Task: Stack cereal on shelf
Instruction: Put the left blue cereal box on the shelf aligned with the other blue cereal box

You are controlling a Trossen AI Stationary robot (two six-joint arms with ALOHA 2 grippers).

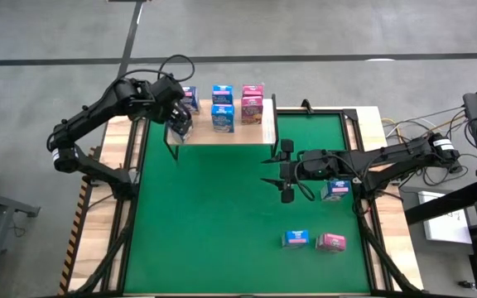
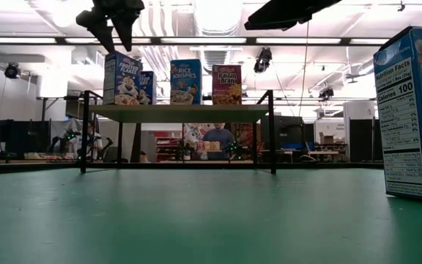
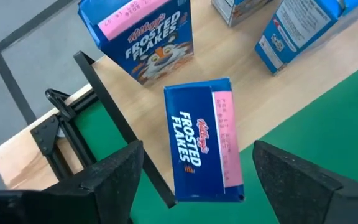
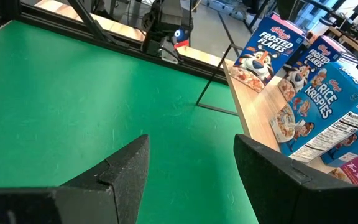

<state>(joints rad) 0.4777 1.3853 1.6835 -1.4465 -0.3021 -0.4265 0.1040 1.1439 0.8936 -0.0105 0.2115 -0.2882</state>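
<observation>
From above, the shelf [image 1: 222,134] is seen along the far edge of the green mat [image 1: 222,215], and the cereal boxes [image 1: 223,108] on it are partly covered at the left end by the left gripper [image 1: 179,124]. Their printing cannot be read from this height. The right gripper [image 1: 286,171] is held over the mat near the shelf's right end, its fingers parted and nothing between them. Three more boxes [image 1: 296,239] are left on the mat at the right, one of them partly hidden under the right arm.

At table height, the left gripper [image 2: 116,23] is seen just above the leftmost box, fingers spread and apart from it. "Frosted Flakes" [image 2: 121,77], "Rice Krispies" [image 2: 186,81] and "Raisin Bran" [image 2: 227,83] are legible on the shelf [image 2: 178,112]. A large box [image 2: 412,114] is cut off at the right edge; "Nutrition Facts" and "Calories 100" are readable on its side.

In the left wrist view, a blue "Kellogg's Frosted Flakes" box [image 3: 204,140] is framed between the wide-open fingers [image 3: 114,177], untouched, at the shelf's edge. A second such box [image 3: 143,34] stands behind it.

In the right wrist view, the open fingers [image 4: 120,171] are seen with nothing held. "Frosted Flakes" [image 4: 265,53] and "Rice Krispies" [image 4: 319,106] are readable; further boxes are cut off at the frame's edge.
</observation>
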